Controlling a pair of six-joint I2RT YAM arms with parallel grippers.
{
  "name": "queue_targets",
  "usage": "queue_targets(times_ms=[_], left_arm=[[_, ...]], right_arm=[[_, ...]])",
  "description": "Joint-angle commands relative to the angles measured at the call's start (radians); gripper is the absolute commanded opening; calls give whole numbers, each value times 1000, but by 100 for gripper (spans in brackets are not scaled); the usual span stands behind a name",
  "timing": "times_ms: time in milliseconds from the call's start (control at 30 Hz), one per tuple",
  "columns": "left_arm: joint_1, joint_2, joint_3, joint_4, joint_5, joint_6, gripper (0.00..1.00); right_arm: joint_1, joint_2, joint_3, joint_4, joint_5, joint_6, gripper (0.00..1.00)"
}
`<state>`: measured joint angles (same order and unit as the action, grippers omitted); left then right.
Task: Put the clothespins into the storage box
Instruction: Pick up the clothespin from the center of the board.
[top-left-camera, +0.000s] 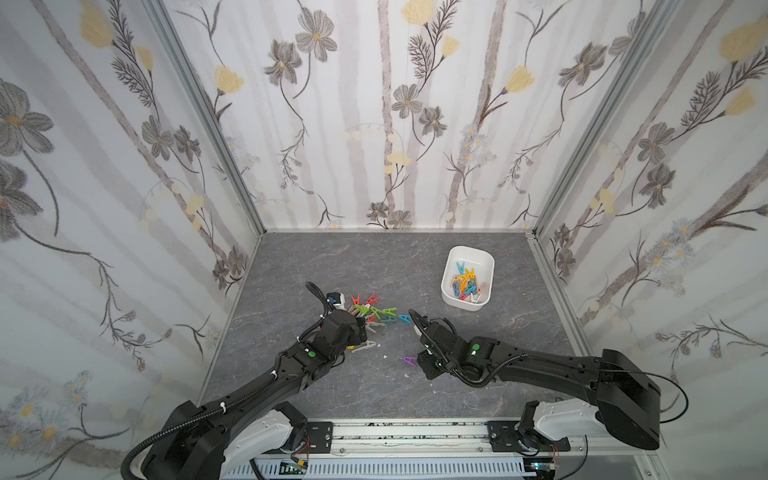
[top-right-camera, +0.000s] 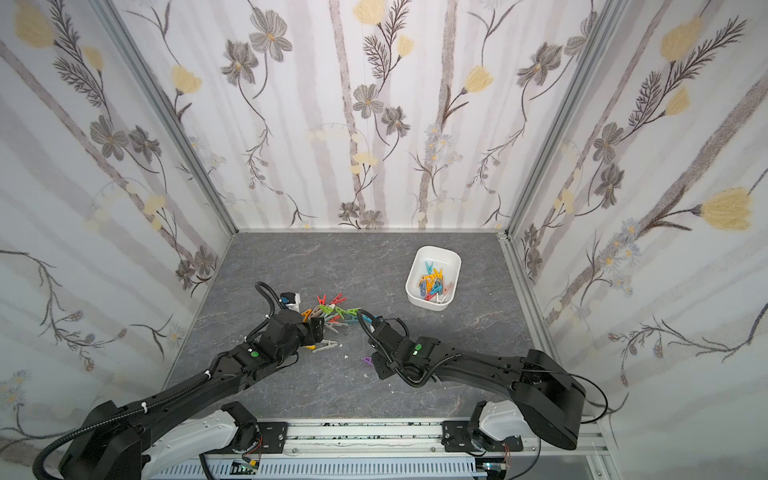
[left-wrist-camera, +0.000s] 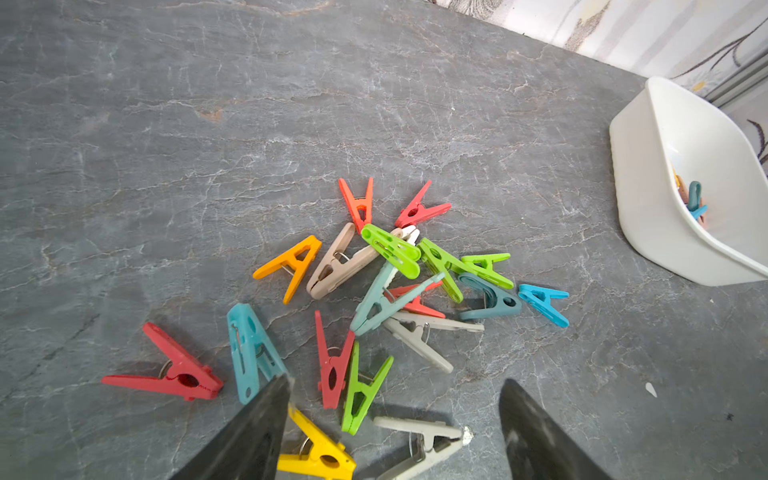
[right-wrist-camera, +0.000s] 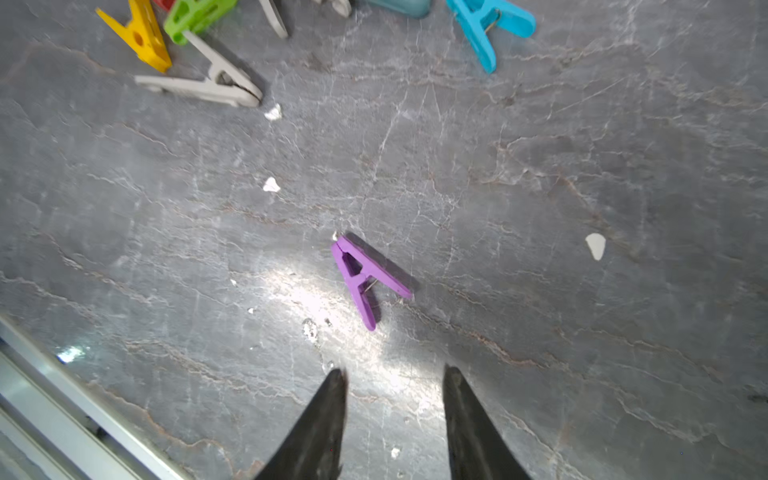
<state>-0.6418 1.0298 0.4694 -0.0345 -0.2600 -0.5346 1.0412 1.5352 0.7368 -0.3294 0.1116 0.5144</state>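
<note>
Just ahead of the right gripper (right-wrist-camera: 395, 370), whose claw stands apart and empty, one purple clothespin (right-wrist-camera: 363, 278) lies alone on open grey table (right-wrist-camera: 582, 166), with a few white specks (right-wrist-camera: 271, 185) around it. The left gripper (left-wrist-camera: 395, 380), claw also apart, hangs over the crowded pile of clothespins (left-wrist-camera: 386, 303), which has four green ones in it. One storage box (top-left-camera: 462, 304) stands well apart from the pile, near the right wall, with some pegs inside.

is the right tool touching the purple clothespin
Apart. The right wrist view shows bare table between the purple clothespin and the open right tool.

Left tool (left-wrist-camera: 395, 378) wide; right tool (right-wrist-camera: 395, 368) seemingly parted.
</note>
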Motion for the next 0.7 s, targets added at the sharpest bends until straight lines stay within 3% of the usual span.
queue_targets(times_ms=[0, 200, 667], left_arm=[[5, -9, -5, 5, -4, -24, 80], [6, 12, -5, 28, 11, -22, 80], [6, 30, -13, 54, 13, -7, 80]], right_arm=[[6, 49, 9, 28, 12, -42, 40], [8, 135, 56, 22, 24, -102, 39], [52, 223, 109, 47, 6, -87, 34]])
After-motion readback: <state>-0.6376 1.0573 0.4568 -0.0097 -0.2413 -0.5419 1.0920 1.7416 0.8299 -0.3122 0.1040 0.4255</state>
